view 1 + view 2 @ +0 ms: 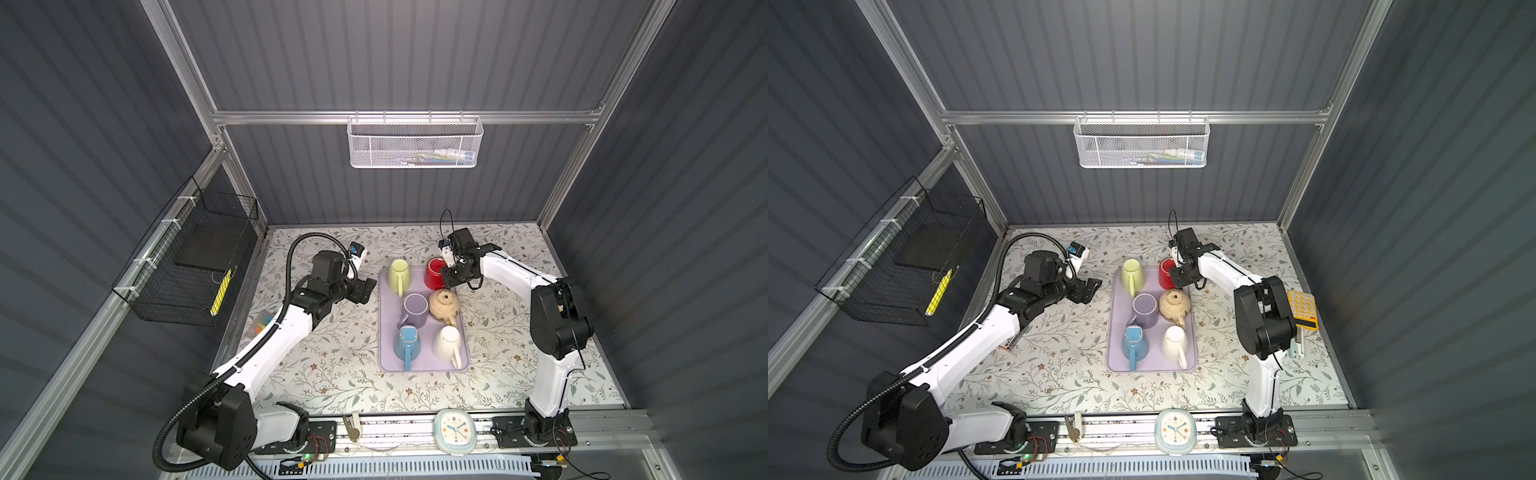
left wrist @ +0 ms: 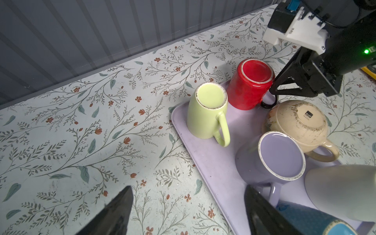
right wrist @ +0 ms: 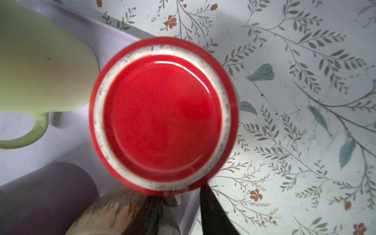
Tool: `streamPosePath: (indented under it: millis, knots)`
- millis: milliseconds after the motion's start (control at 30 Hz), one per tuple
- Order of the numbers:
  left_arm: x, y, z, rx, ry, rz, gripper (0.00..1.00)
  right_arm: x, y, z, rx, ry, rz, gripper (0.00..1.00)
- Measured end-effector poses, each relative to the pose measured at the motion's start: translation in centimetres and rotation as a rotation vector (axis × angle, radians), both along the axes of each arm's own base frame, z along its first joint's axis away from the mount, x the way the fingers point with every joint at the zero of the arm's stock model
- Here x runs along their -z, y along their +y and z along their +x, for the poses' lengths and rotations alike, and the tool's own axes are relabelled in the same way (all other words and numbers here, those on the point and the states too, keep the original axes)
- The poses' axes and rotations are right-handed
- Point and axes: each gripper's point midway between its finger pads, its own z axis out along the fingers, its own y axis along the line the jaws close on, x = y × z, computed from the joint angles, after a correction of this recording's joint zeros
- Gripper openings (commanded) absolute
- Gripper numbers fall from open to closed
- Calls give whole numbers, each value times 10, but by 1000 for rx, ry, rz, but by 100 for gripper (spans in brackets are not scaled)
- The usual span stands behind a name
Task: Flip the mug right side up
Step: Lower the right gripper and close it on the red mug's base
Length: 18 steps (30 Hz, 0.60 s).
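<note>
The left gripper [image 1: 370, 289] hovers over the tabletop [image 1: 332, 374] just beside the lilac tray [image 1: 384, 361], jaws wide apart and holding nothing. If it swings in during the flip, it could strike the green mug [image 1: 399, 272] at the tray's far left corner.

The red mug [image 1: 434, 272], probably the one to be turned, stands bottom-up in the tray's far right corner, close to the green mug and with the beige mug [image 1: 444, 305] just in front of it.

The right gripper [image 2: 272, 92] sits against the red mug's handle side, low between it and the beige mug. Its jaws show a small gap in the wrist view, but I cannot tell whether they pinch the handle.

A hold on the handle alone looks weak. The glazed mug could pivot or slip mid-turn and drop onto its neighbours. With so little room, rotating without lifting first would likely knock the beige or green mug, or catch the tray's rim and drag the tray.
</note>
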Motion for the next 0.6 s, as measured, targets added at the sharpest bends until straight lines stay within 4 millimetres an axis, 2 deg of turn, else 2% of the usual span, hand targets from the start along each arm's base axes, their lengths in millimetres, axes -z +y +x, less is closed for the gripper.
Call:
streamPosePath:
  millis: [600]
  knots:
    - [0,-2,-1,8,-1,2,86,16,0,1,1,25,-10,30]
